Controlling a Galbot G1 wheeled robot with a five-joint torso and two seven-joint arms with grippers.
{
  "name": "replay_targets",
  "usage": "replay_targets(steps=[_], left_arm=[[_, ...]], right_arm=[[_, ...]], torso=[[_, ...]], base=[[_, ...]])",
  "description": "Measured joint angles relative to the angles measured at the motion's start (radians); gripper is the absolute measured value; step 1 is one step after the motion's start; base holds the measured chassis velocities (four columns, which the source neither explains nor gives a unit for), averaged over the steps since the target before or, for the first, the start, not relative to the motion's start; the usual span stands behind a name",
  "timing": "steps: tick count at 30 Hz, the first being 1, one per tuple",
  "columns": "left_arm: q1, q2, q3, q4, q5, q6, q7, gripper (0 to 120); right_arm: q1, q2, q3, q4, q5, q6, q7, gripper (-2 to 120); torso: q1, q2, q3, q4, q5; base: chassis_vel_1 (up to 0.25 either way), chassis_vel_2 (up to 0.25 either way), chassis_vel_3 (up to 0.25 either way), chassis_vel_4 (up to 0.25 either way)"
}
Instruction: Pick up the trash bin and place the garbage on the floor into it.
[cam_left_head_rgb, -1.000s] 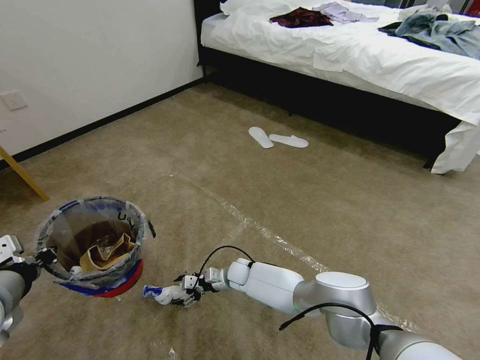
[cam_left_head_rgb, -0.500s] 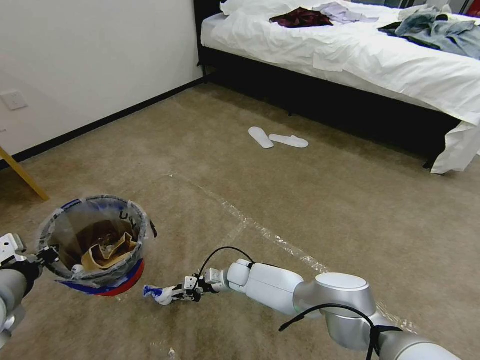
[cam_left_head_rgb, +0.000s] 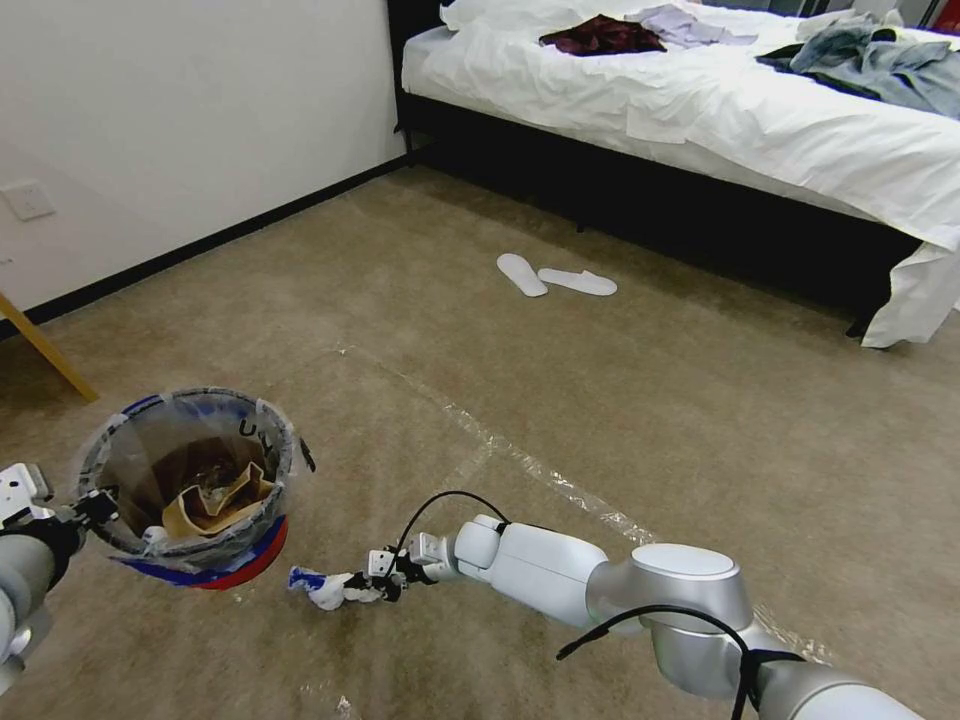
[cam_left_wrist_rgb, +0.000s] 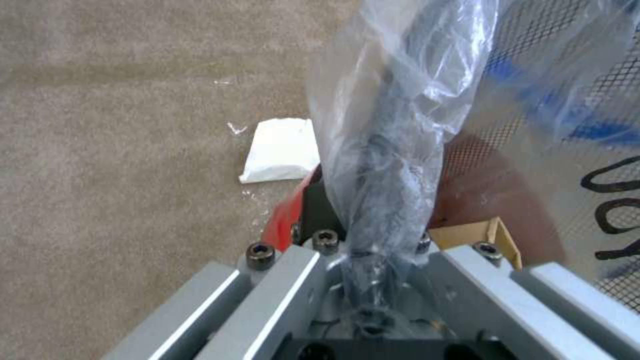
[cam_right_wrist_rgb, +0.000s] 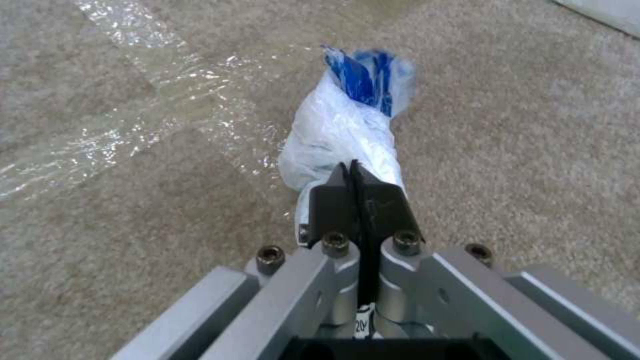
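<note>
Right gripper (cam_left_head_rgb: 362, 588) is pinched tight on a crumpled white-and-blue plastic wrapper (cam_left_head_rgb: 318, 588), low over the beige carpet (cam_left_head_rgb: 620, 400). The red, blue-banded, bag-lined bin (cam_left_head_rgb: 195, 480) hangs just left, rim clamped by the left gripper (cam_left_head_rgb: 92, 508).

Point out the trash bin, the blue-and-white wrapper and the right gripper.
trash bin (cam_left_head_rgb: 262, 552): head view, red outer wall.
blue-and-white wrapper (cam_right_wrist_rgb: 337, 132): right wrist view, white crumpled middle.
right gripper (cam_right_wrist_rgb: 357, 192): right wrist view, between its closed black fingertips.
</note>
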Motion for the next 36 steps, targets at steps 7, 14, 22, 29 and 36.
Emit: replay_targets(steps=[7,14,22,29,36], left_arm=[[-0.003,-0.001,0.008,0.001,0.007,-0.001,0.001,0],[-0.004,-0.001,0.012,0.001,0.008,-0.002,0.001,0],[-0.003,0.009,0.007,0.006,-0.002,-0.002,-0.003,0],[-0.020,0.015,0.029,0.023,-0.011,-0.004,-0.013,0],[-0.025,0.002,0.049,0.055,0.013,-0.005,-0.013,0]], right_arm=[[0.019,0.000,0.033,0.011,0.013,0.013,-0.010,0],[0.030,0.000,0.071,0.035,0.013,0.027,-0.019,0],[0.092,0.000,0.186,0.105,-0.004,0.024,-0.012,0],[0.156,0.000,0.315,0.168,-0.007,0.019,0.015,0],[0.184,-0.001,0.395,0.294,-0.002,-0.001,0.043,0]], torso=[[0.000,0.000,0.000,0.0000,0.0000],[0.000,0.000,0.000,-0.0001,-0.0001],[0.000,0.000,0.000,0.0001,0.0000],[0.000,0.000,0.000,-0.0001,-0.0001],[0.000,0.000,0.000,0.0004,-0.0002]], base=[[0.000,0.000,0.000,0.000],[0.000,0.000,0.000,0.000],[0.000,0.000,0.000,0.000],[0.000,0.000,0.000,0.000],[0.000,0.000,0.000,0.000]])
